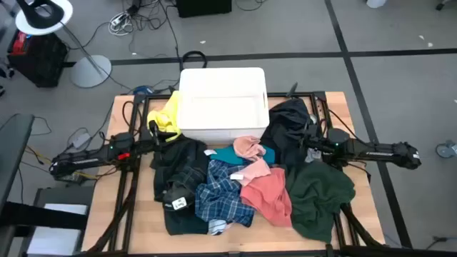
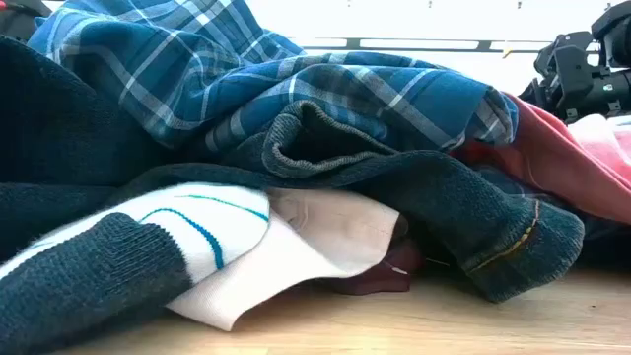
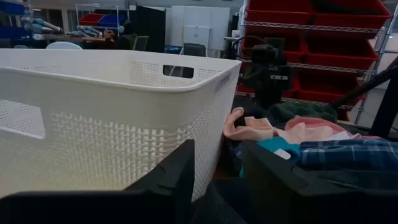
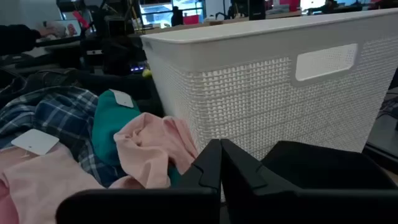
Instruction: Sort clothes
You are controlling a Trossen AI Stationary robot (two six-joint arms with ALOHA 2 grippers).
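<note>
The clothes lie in a heap on the table's near half: blue plaid (image 1: 223, 194), salmon pink (image 1: 268, 191), dark green (image 1: 321, 196), teal (image 1: 239, 155) and a dark knit piece (image 1: 178, 164). A yellow one (image 1: 168, 118) and a black one (image 1: 289, 120) lie against the white bin (image 1: 223, 103). The low view shows a white-striped piece (image 2: 187, 232) under the plaid (image 2: 296, 89). My left gripper (image 3: 217, 180) stands open beside the bin's left near corner (image 3: 217, 106), with dark cloth (image 3: 214, 208) low between its fingers. My right gripper (image 4: 219, 163) is shut and empty, by the bin's right near corner over the black cloth. My left gripper has dark cloth showing low between its open fingers, which point level toward the table's right. I cannot tell whether they touch it.
The bin (image 4: 273, 81) stands at the middle of the table's far half, its walls close ahead of both grippers. Bare wood (image 1: 132, 214) shows along the table's left and near edges. Cables and a lamp base (image 1: 89, 70) lie on the floor beyond.
</note>
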